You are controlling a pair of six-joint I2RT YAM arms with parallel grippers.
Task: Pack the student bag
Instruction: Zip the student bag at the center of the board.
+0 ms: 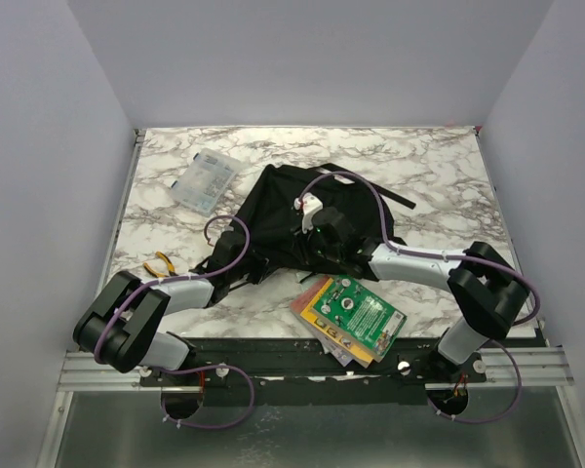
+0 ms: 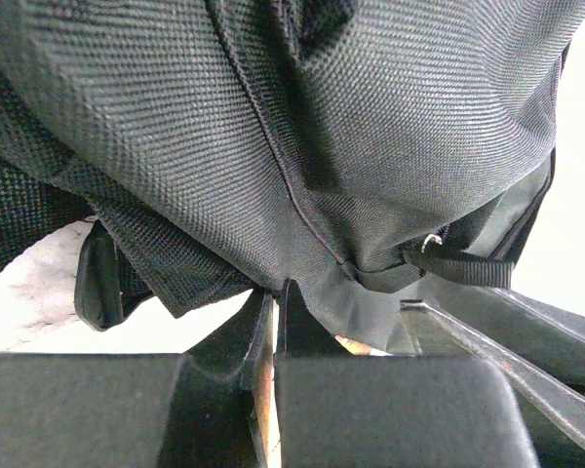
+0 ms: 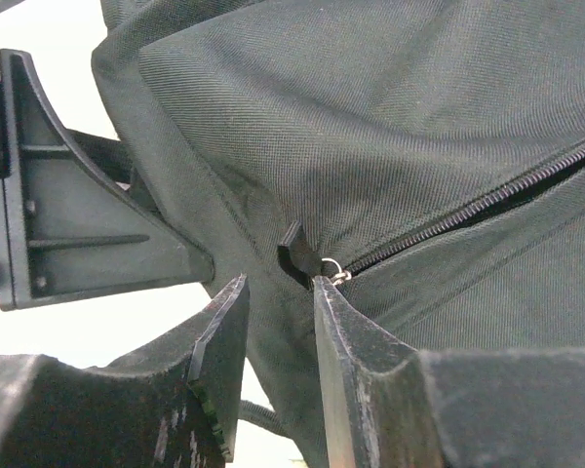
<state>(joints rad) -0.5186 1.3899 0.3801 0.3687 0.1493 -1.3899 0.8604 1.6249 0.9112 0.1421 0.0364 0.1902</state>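
On the marble table (image 1: 439, 175), student bag (image 1: 292, 210) crumpled between my arms, overhead view alone showing books (image 1: 351, 314) at its near edge, my left gripper (image 2: 276, 307) pressed together against its fabric hem, my right gripper (image 3: 278, 285) spread just below the zipper pull (image 3: 292, 255), visible from both wrists

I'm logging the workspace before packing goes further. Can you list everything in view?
student bag: one, black, centre of the table
clear plastic case: one, transparent with pale contents, far left, apart from the bag
books: small stack, green cover on top, orange beneath, near edge right of centre
small tool: one, yellow-orange handles, left side; kind unclear
table: one, white marble pattern, under everything
left gripper: one, black, shut on the bag's fabric edge
right gripper: one, black, open, at the bag's zipper pull
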